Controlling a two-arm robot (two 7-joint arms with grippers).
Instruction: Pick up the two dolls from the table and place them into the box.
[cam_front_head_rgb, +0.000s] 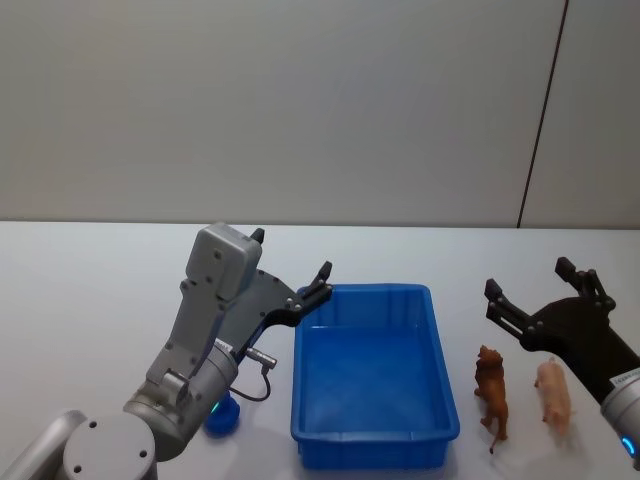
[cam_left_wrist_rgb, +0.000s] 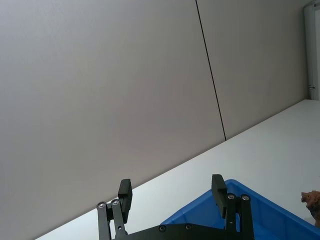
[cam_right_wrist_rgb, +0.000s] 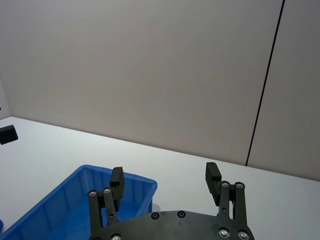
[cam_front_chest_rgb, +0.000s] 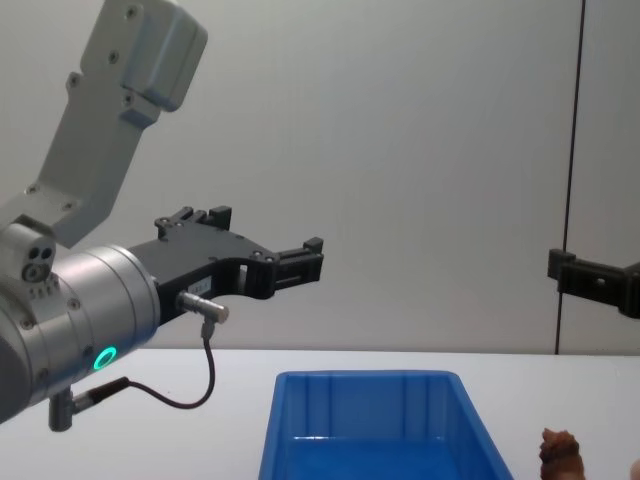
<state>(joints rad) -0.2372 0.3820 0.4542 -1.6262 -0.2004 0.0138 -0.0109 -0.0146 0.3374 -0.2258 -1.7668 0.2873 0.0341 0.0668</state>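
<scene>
Pair: brown doll (cam_front_head_rgb: 491, 398), peach doll (cam_front_head_rgb: 553, 402); box (cam_front_head_rgb: 372, 440) one; left tool (cam_front_head_rgb: 292, 252), right tool (cam_front_head_rgb: 527, 276).

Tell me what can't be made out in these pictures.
- Brown doll: chest view's bottom edge cuts it off below the head; left wrist view's right edge clips it.
- Small blue object by the box: half hidden behind the left arm, head view; unidentifiable.
- Pink doll: too small in head view for details.
- Both open: left gripper beside the box, right gripper near the dolls.

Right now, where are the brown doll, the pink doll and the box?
brown doll (cam_front_head_rgb: 493, 395), head view, middle of its body
pink doll (cam_front_head_rgb: 553, 396), head view, middle of its back
box (cam_front_head_rgb: 370, 452), head view, near wall
</scene>
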